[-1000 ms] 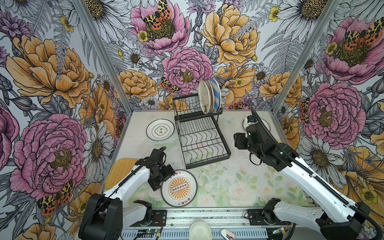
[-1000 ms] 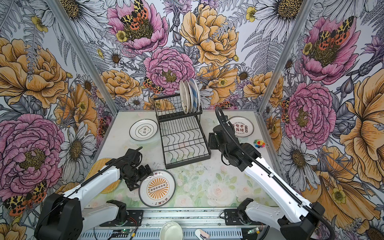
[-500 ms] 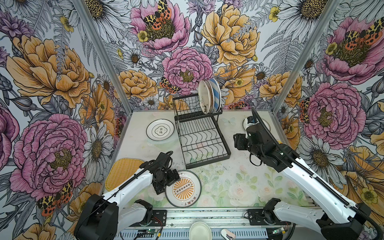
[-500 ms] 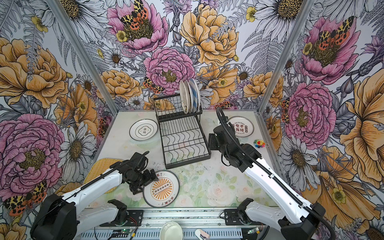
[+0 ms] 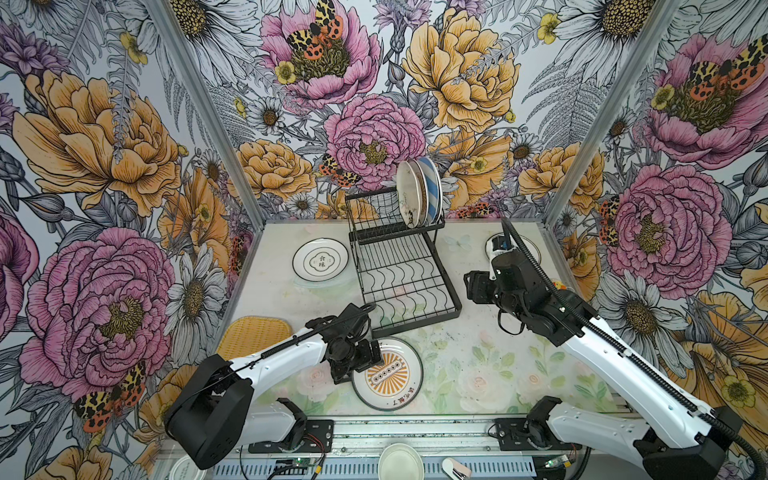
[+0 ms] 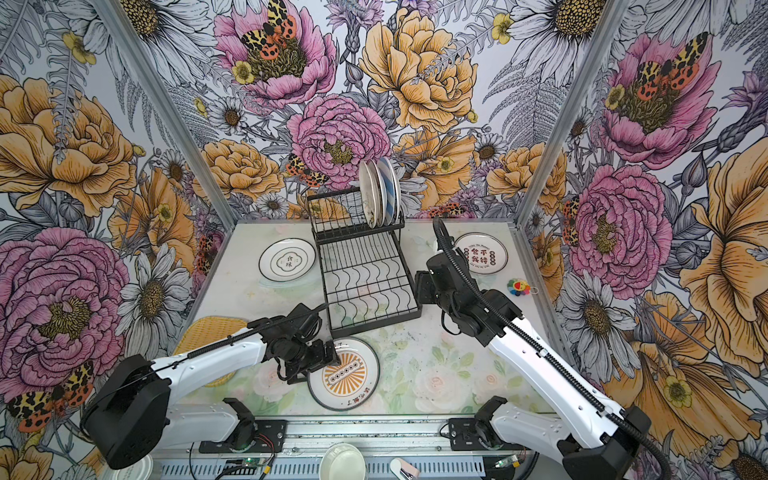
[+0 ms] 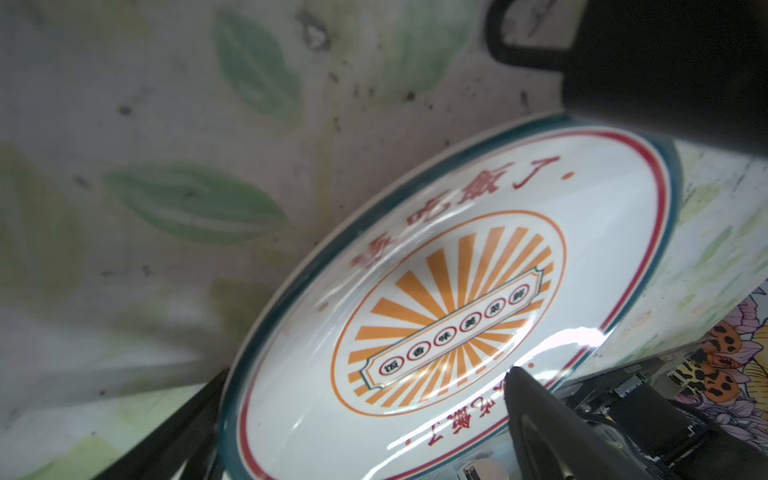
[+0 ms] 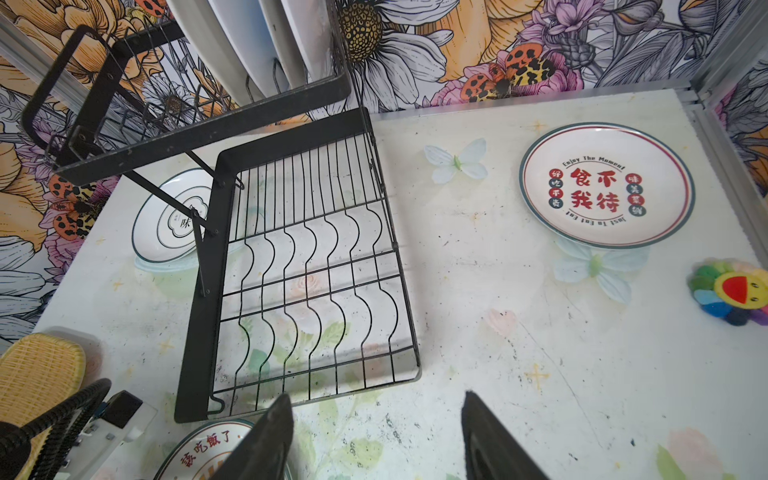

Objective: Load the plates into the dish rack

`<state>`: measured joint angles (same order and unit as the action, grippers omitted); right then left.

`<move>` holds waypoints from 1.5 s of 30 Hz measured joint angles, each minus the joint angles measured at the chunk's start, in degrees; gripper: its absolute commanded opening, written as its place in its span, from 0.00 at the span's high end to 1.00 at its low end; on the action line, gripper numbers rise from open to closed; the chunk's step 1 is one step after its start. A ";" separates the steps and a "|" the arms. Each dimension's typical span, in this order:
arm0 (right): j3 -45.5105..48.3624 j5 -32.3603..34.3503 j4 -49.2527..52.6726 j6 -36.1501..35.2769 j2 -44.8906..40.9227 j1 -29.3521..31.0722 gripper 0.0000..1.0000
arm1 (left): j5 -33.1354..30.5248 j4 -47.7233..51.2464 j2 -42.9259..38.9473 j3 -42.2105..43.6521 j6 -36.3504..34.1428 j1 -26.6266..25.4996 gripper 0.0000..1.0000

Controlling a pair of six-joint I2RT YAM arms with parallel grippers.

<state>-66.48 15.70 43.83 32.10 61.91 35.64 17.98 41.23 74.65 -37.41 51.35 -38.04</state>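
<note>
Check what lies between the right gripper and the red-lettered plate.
Only bare table, in the right wrist view, from the part-open right gripper to the red-lettered plate; the rainbow toy sits off to one side.

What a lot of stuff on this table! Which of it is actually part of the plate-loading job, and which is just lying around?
Part of the job: dish rack, three racked plates, sunburst plate, black-rimmed plate, red-lettered plate.

Just lying about: yellow woven tray, rainbow flower toy, pale bowl, small white lid.
</note>
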 measured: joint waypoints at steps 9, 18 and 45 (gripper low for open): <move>1.46 -3.89 -0.42 0.85 0.00 -0.11 0.35 | 0.96 -1.88 3.26 -2.32 -3.39 -3.41 0.01; 15.74 -19.41 -0.92 6.40 -2.23 -2.47 0.29 | 0.98 -6.93 -1.53 2.91 -7.52 -3.30 0.04; 23.23 -36.61 -0.44 7.30 -7.78 -11.37 0.26 | 6.03 -26.91 -5.81 14.88 -7.67 -1.14 0.59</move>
<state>-43.24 -20.91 43.40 39.40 54.13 24.27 24.01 14.33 68.84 -22.52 43.68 -39.18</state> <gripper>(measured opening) 0.736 0.450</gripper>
